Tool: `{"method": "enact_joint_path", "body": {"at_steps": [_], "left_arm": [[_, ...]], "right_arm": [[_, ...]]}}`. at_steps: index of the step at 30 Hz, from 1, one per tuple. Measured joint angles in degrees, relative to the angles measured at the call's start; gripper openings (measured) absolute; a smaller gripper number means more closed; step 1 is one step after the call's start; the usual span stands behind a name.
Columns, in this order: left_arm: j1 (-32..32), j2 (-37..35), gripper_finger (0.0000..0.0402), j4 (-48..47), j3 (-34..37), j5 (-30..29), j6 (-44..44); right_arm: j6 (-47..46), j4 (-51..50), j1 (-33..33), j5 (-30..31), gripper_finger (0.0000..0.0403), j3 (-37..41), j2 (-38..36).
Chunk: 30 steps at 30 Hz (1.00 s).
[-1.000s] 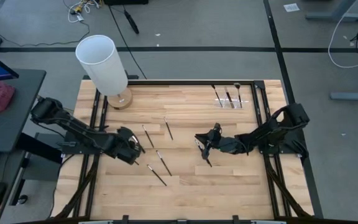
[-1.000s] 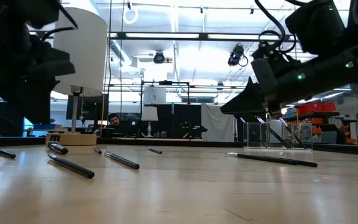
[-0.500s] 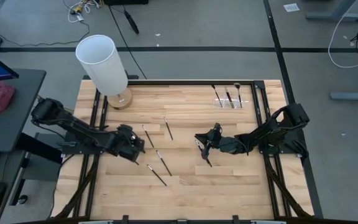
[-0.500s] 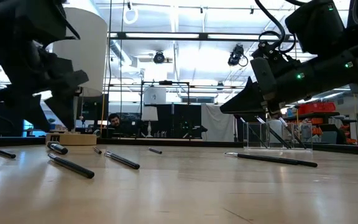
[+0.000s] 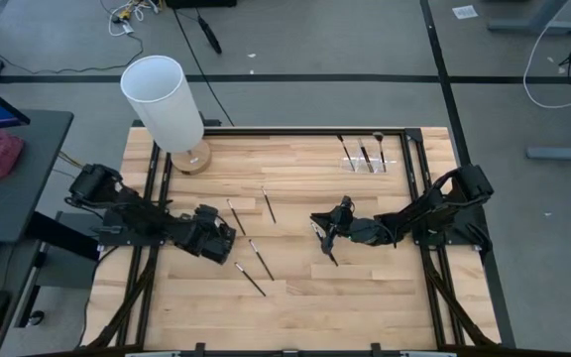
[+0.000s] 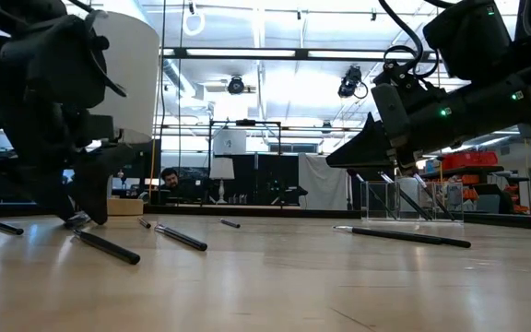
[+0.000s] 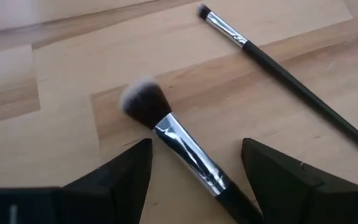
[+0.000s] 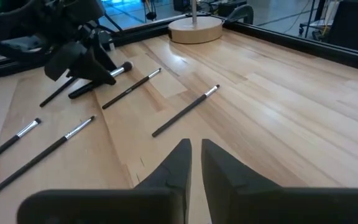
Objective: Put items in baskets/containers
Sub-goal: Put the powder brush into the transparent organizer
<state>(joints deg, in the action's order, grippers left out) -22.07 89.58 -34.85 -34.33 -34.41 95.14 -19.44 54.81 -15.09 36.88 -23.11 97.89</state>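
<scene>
Several thin dark brushes lie flat on the wooden table [image 5: 365,297]. A fluffy-tipped brush [image 7: 166,127] lies between the fingers of my left gripper [image 7: 196,152], which is open and low over the table's left middle [image 5: 216,236]; a finger stands on each side of the ferrule without touching it. A slimmer brush [image 7: 278,74] lies just beyond. My right gripper [image 8: 196,158] hovers shut right of centre [image 5: 323,226], above another brush [image 5: 327,250]. The clear holder [image 5: 365,159] stands at the far right with three brushes in it.
A tall white cylinder on a round wooden base [image 5: 162,99] stands at the far left corner. More brushes lie near the middle [image 5: 268,203] [image 5: 261,260] [image 5: 249,280]. Black rails edge the table. Bare wood lies along the near edge.
My left gripper has sunk toward the table and tipped further down over the fluffy brush, and its fingers have spread apart. The brushes have stayed where they were.
</scene>
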Motion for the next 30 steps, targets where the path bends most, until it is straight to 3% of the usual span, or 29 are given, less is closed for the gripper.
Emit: {"method": "enact_joint_path", "body": {"at_steps": [5,16,21,26,30], "left_arm": [[-0.64,0.20,0.0212,0.36,0.00,0.32,-1.31],[1.63,0.17,0.0043,0.72,-0.02,3.85,-5.67],[2.63,-1.26,0.0043,0.54,0.17,5.49,-10.63],[3.68,-8.47,0.0043,-1.00,0.62,8.49,-18.25],[4.65,-15.34,0.0043,2.15,0.37,2.93,-26.82]], "right_arm": [[0.00,0.02,-0.01,0.01,0.0041,0.00,0.00],[-0.70,0.07,0.00,0.04,0.0041,0.00,-0.02],[-0.79,0.05,-0.23,-0.46,0.0041,0.00,-0.16],[1.46,0.73,-2.53,-0.48,0.0041,0.00,-2.16],[4.55,3.35,-4.60,-0.48,0.0041,0.00,-3.86]]}}
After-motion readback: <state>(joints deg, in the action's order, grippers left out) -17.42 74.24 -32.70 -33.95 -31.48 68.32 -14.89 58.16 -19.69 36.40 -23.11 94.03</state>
